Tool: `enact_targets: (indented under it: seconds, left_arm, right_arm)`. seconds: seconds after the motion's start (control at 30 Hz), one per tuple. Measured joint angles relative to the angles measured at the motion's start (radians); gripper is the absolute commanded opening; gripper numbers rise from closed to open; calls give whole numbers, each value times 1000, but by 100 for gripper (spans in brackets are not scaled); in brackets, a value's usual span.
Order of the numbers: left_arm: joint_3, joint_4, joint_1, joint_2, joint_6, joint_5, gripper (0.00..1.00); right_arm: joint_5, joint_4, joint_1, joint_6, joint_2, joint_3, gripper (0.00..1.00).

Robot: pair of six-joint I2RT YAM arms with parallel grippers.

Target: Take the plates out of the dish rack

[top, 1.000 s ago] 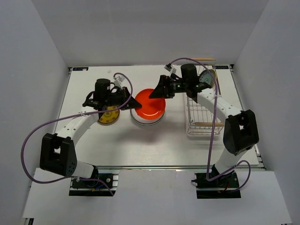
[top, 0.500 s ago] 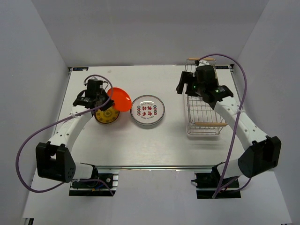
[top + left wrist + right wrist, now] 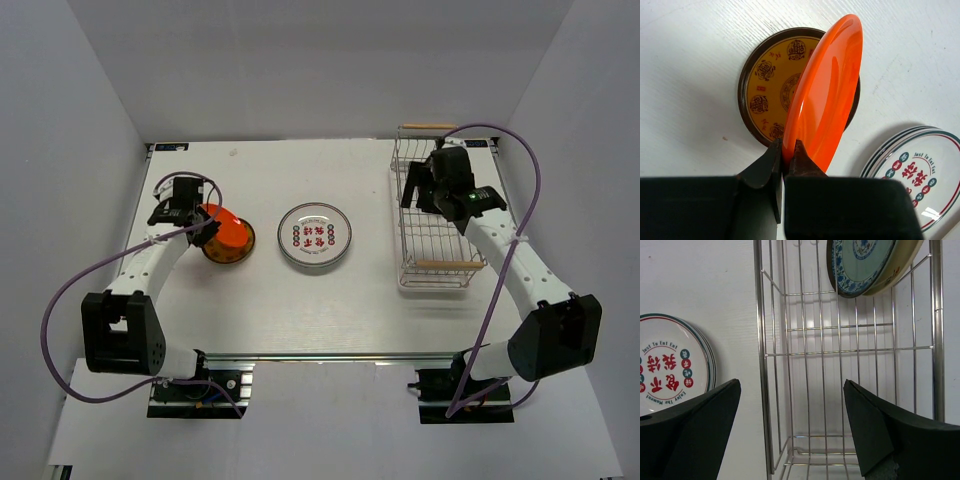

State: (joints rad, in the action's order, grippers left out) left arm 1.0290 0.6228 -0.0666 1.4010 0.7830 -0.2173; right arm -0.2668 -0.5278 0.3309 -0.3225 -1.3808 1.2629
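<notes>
1. The left pincer [image 3: 786,150] is pressed onto the near rim of the orange-red plate [image 3: 827,95], one finger on each face.
2. That plate stands steeply tilted, almost on edge, over the tan-yellow plate [image 3: 767,85] with the dark brown rim, which lies flat on the white table [image 3: 300,300]. Whether the two plates touch cannot be told.
3. In the top view this pair sits at the left of the table, with the orange-red plate [image 3: 226,228] covering much of the tan-yellow plate [image 3: 232,250].
4. A stack of white plates [image 3: 314,236] with red round motifs and grey rim lies flat mid-table, apart from both the tan-yellow plate and the rack.
5. The silver wire dish rack [image 3: 430,240] stands at the right of the table, with a wooden bar handle [image 3: 445,264] at its near end and another at the far end.
6. The right pincer [image 3: 790,385] is spread wide and holds nothing; it hangs above the rack's left wall.
7. One blue-patterned plate [image 3: 865,262] and one tan plate lean on edge in the rack, at the top of the right wrist view.
</notes>
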Motion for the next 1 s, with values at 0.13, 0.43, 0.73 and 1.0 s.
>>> enact_targets:
  seconds: [0.13,0.43,0.73,1.0]
  left_arm:
    - [-4,-14,13,11,-8,8,0]
    - [-4,-24,20,92,-16,47,31]
    - [0,28,24,97,-6,43,89]
    - [23,71,24,114,4,41,98]
  right_arm:
    - [-1,-3,-16,16,10,-4,89]
    - [-41,-3,-43,39,72,-23,89]
    - [-48,-5,-56,42,77,-34,89]
    - [-61,-5,-69,43,77,-34,89]
